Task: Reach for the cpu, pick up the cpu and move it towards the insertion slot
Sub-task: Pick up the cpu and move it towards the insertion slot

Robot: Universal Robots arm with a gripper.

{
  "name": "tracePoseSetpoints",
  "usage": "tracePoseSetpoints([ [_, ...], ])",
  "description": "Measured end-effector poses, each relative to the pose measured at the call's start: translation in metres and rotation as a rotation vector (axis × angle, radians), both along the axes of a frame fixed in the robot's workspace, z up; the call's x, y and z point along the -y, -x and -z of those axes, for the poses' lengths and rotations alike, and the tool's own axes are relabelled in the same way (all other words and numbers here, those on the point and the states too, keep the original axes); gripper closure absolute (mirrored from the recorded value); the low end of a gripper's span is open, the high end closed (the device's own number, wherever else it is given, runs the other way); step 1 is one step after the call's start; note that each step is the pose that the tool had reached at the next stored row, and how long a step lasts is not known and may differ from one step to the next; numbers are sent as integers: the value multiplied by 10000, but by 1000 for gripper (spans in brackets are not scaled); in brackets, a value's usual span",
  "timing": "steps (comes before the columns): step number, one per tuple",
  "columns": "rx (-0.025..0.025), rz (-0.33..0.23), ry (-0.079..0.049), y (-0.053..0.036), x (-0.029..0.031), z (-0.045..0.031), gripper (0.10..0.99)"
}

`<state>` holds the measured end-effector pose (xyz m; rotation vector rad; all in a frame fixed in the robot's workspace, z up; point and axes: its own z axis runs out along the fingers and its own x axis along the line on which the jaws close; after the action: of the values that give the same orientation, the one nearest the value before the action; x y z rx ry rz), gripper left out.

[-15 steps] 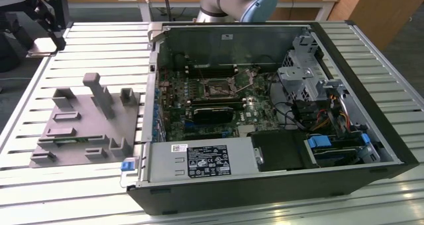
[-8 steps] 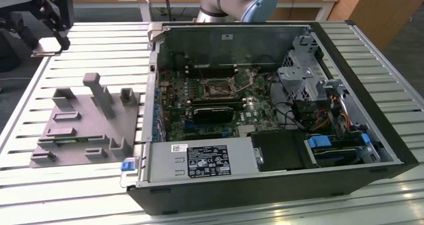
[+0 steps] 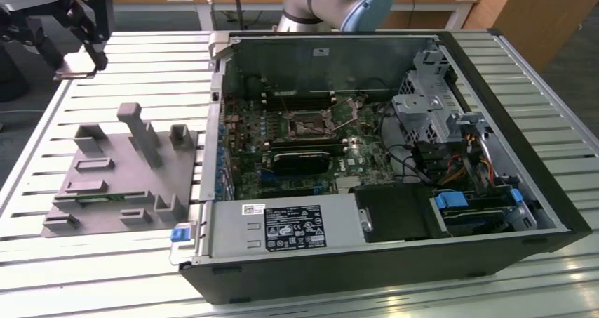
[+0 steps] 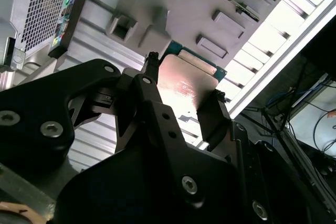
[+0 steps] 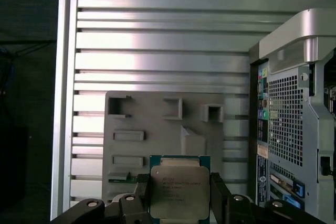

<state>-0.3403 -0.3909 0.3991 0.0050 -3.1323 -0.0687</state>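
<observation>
I hold the cpu [image 3: 73,71] in my gripper [image 3: 84,64] at the exterior view's far left. The insertion slot [image 3: 307,125] lies well apart, rightward.

- cpu [image 5: 178,192]: silvery top, thin green rim.
- end effector [image 5: 179,188]: matte black.
- insertion slot [image 3: 307,123]: black, silvery frame.
- fixture block [image 3: 112,170]: plain grey.
- surface [image 3: 140,65]: silvery, ribbed in parallel slats.
- computer case [image 3: 374,269]: black.
- circuit board [image 3: 245,142]: green.
</observation>
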Motion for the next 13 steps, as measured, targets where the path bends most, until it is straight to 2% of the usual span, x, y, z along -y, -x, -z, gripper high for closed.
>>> tracePoseSetpoints([
  [13, -1, 1, 1, -173, -8, 0, 545],
])
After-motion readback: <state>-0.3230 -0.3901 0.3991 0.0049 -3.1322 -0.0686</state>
